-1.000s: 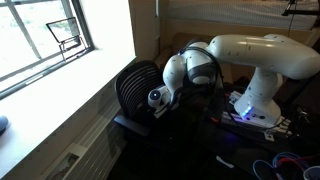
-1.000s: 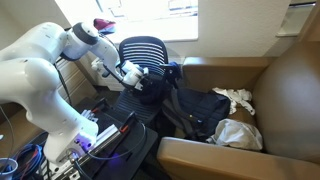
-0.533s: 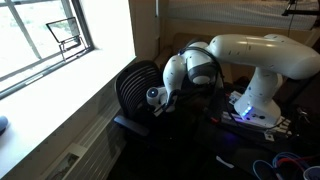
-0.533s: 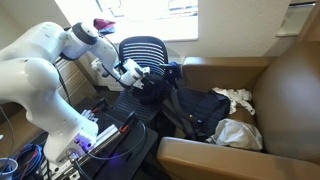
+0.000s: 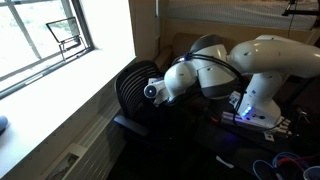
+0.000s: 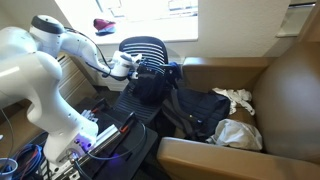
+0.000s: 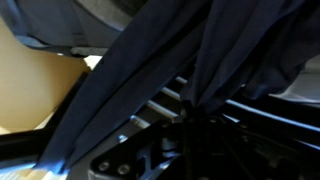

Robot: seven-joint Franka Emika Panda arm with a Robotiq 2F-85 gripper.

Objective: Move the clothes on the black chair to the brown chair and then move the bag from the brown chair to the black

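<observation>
1. One white arm (image 6: 40, 60) reaches across to the black chair (image 6: 145, 48). Its single gripper (image 6: 133, 66) sits just in front of the ribbed back.
2. The jaws are pinched tight on one dark blue cloth (image 7: 150, 70). In the wrist view the fabric gathers to a bunch at the jaws and fans out from there.
3. In an exterior view that dark blue cloth (image 6: 148, 86) hangs over the black chair's seat.
4. There are two chairs. The brown chair (image 6: 285, 90) stands just beside the black one.
5. The brown chair's seat holds one dark bag (image 6: 195, 112).
6. Two heaps of pale clothes (image 6: 236, 98) lie beside the bag, the nearer heap (image 6: 240, 133) by the chair's arm.
</observation>
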